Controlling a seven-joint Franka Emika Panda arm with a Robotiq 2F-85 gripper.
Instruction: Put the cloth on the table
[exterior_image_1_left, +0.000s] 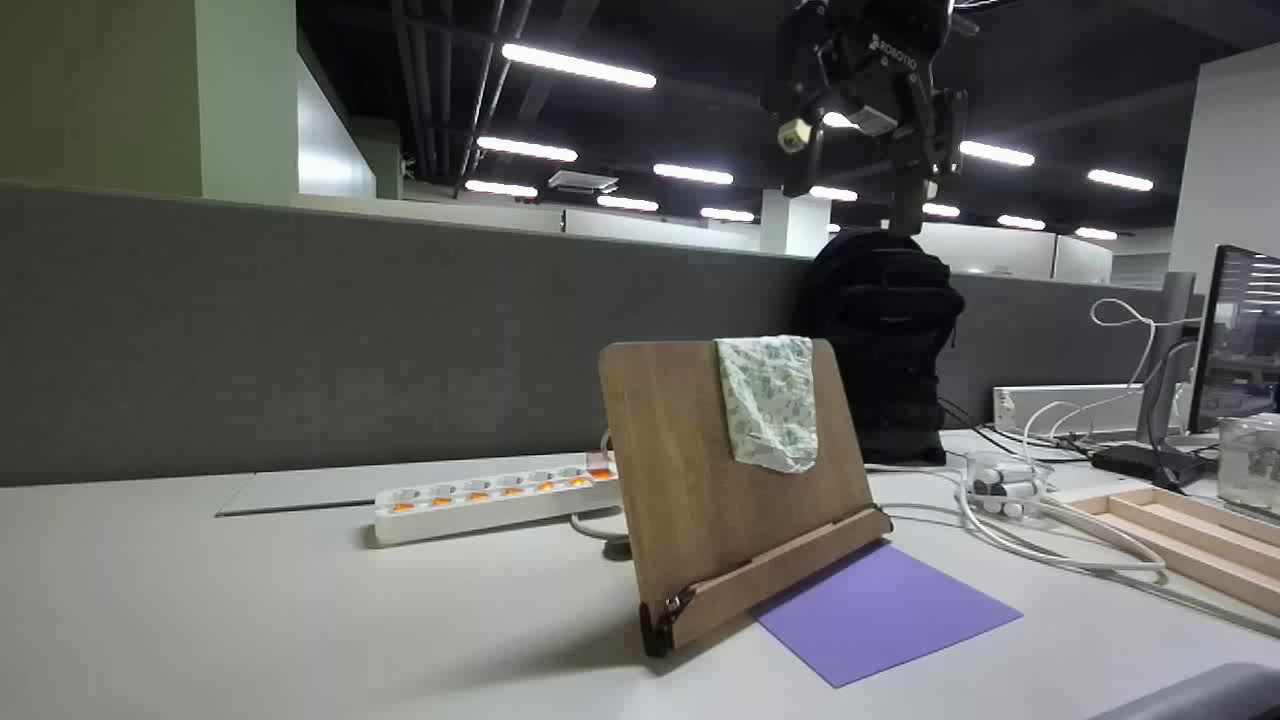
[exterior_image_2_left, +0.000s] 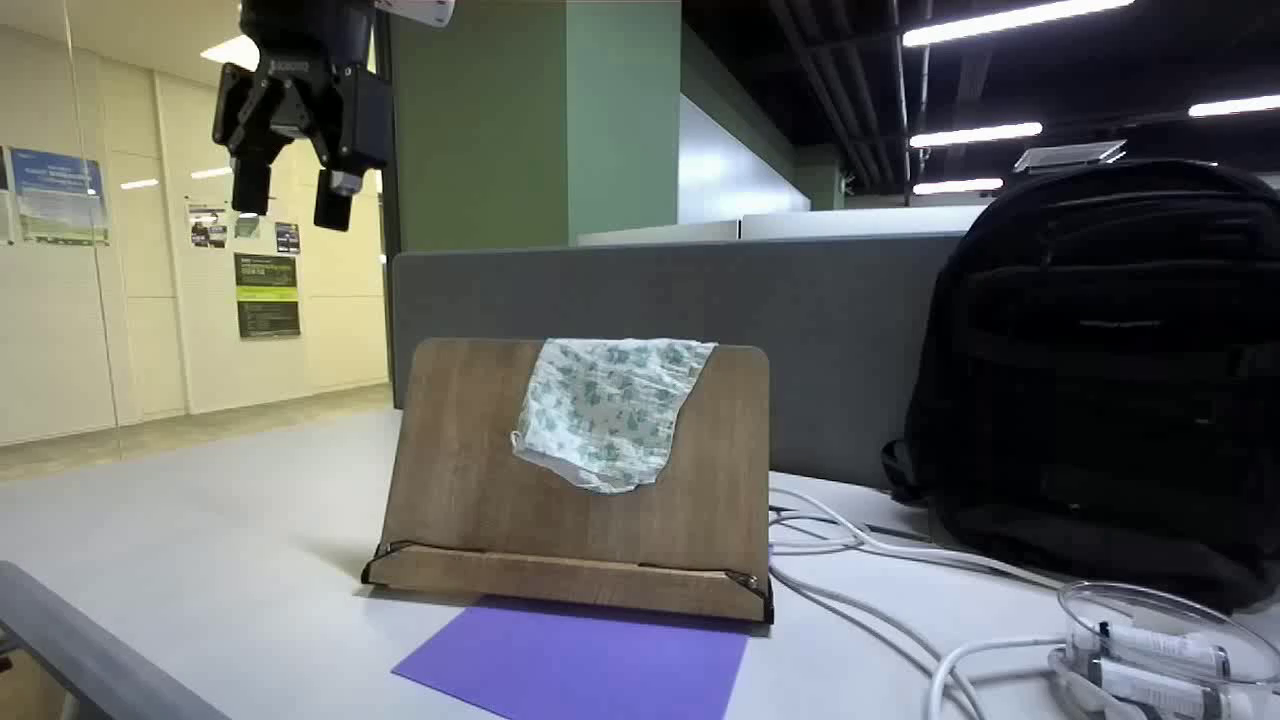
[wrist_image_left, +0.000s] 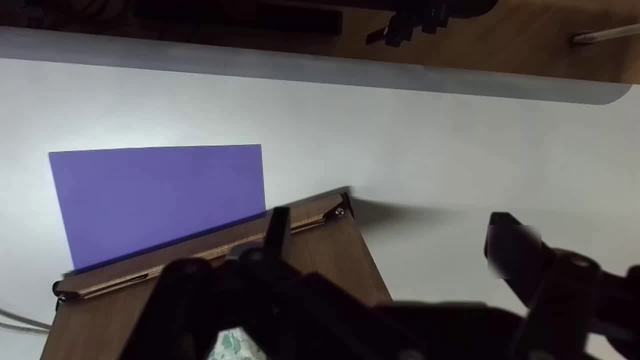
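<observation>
Mint-green and white patterned cloth, soft and crumply, is draped over the top edge of a brown flat wooden board stand and hangs down its front face. Both exterior views show it, plus a scrap peeks out at the bottom of the wrist view. Stand leans back on the light grey-white smooth table, set in from the edge with the smooth grey strip. Between the stand's ledge and that edge there's a flat purple sheet, partly tucked under the stand.

Black two-fingered robot gripper is up in the air, higher than the stand and well apart from the cloth. It's released for sure: fingers spread wide, same deal in the wrist view.

Back edge, by the dark grey fabric partition: bulky black fabric backpack standing upright, and a long white plastic power strip with orange bits lying between the stand and that edge. Toward the end with the flat black monitor you get a clear round plastic tub of small white cylinders, loose white cables and a divided pale wooden tray.
</observation>
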